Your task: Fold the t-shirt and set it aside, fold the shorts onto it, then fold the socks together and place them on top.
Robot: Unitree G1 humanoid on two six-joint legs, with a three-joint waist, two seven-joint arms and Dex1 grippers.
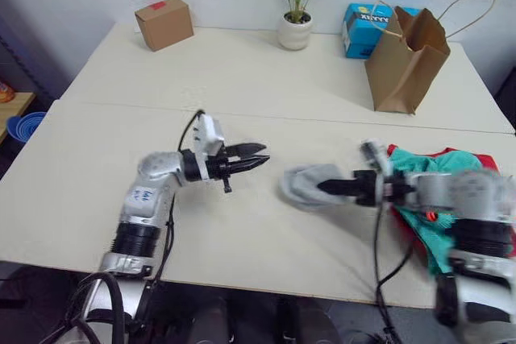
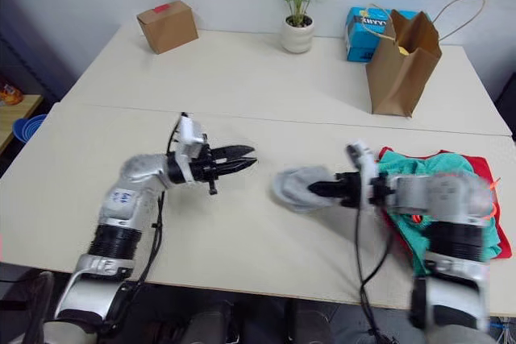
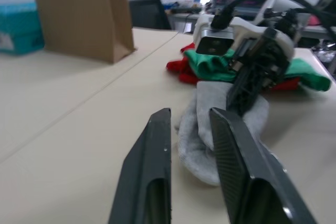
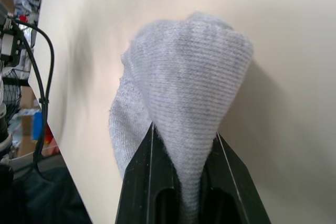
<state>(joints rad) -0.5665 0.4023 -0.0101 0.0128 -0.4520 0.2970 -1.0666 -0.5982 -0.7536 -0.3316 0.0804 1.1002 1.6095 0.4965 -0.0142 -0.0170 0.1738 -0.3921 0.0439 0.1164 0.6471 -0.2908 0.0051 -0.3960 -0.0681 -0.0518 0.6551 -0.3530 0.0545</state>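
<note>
Right gripper (image 1: 324, 187) clamped on the grey socks (image 1: 303, 185), bunched just above the table (image 1: 242, 78) just left of the stacked shorts (image 1: 427, 223) and t-shirt (image 1: 488, 163). Left gripper (image 1: 256, 155) empty, fingers slightly parted, pointing toward the socks from nearby.
</note>
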